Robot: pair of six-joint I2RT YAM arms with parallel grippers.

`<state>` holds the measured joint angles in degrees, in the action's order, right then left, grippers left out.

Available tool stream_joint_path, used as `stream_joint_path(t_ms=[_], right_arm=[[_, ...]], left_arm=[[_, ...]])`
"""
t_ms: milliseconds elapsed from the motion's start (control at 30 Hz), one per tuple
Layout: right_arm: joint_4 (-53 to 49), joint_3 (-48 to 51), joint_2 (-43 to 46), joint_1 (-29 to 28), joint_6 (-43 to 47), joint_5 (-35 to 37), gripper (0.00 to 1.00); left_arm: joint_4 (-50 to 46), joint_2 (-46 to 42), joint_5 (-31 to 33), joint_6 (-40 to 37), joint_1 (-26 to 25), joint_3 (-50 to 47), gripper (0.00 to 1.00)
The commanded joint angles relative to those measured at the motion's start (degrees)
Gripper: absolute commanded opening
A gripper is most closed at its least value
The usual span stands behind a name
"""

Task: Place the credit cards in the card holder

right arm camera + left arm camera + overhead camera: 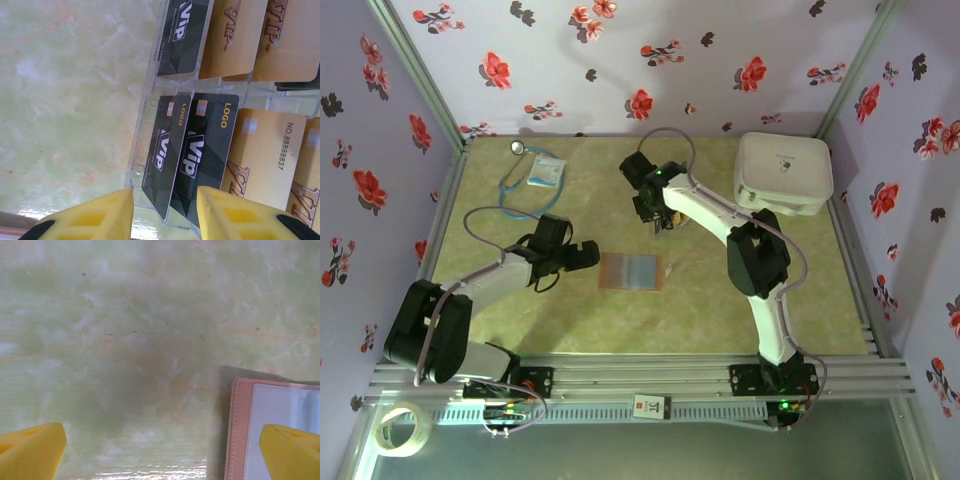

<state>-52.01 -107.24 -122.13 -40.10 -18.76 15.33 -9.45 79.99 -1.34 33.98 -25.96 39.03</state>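
The card holder lies open and flat mid-table, reddish-brown with a greyish clear pocket. My left gripper is open at its left edge; one yellow finger hovers over the pocket and the other over bare table. The credit cards sit upright in a clear plastic rack: black VIP cards and gold ones. My right gripper is low over the rack. Its jaws straddle the lower ends of two black cards, with a gap on the left side.
A big white rounded case stands at the back right. A stethoscope and a small packet lie at the back left. Flowered walls close the table on three sides. A tape roll sits beyond the near rail.
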Motion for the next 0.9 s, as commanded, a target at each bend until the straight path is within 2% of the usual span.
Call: stream_joint_path(t_ms=[0,567,733,867], right_arm=[[-3.6,-2.9,-2.3,-0.5,1.1,3.5,0.38],[-5.8,-7.3,-8.5,-0.7,0.8,4.9,0.37],[-5.7,-7.9,-9.3,-0.7,0.1,4.1,0.37],[-5.3,-8.1,-9.5,-0.5,-0.6,0.3,0.37]], left_arm=[[0.9,0.8,0.1,0.2,0.5,1.1,1.0],[2.9,2.6,-0.8,0.0,0.4,0.9,1.0],[3.1,2.9,-0.8,-0.1,0.6,0.8,1.0],[3.2,2.8,-0.8,-0.1,0.6,0.6,1.0]])
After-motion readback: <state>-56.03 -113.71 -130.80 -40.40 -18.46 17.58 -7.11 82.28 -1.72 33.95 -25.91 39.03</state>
